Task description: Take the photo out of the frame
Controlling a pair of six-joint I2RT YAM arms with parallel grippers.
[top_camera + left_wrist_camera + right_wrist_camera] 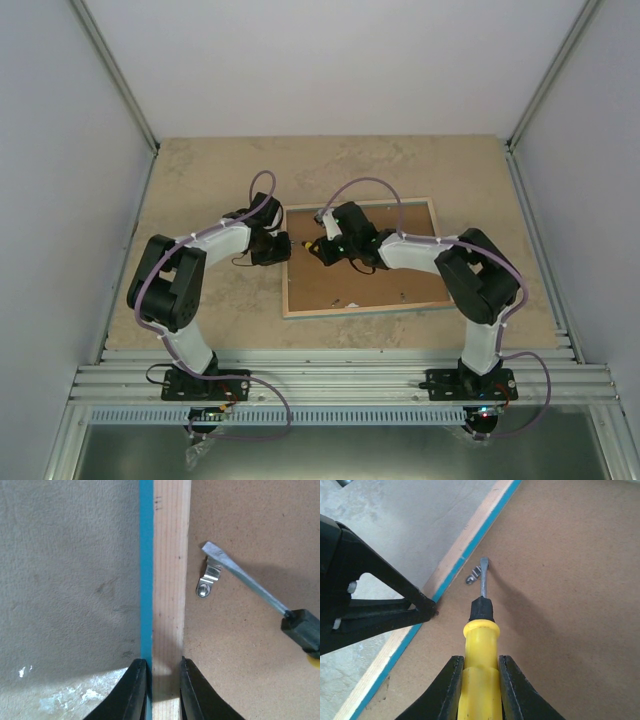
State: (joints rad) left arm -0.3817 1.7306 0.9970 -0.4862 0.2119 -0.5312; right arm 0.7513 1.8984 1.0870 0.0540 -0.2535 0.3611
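At the table's (200, 180) centre we see the frame (365, 309) lying face down, backing board (375, 285) uppermost, the photo out of sight. The left arm reaches toward 2 o'clock, left gripper (162, 666) pinched narrowly on the frame's 9 o'clock rail. The right arm folds toward 10 o'clock, right gripper (481, 665) clasping a yellow screwdriver (480, 630), blade tip at a metal clip (210, 577). Bare table lies at 9 and 12 o'clock of the frame

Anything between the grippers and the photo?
Yes. The frame lies face down; its brown backing board hides the photo. A metal clip beside the rail in the left gripper is turned off that rail; the right gripper holds a screwdriver with its blade at that clip.
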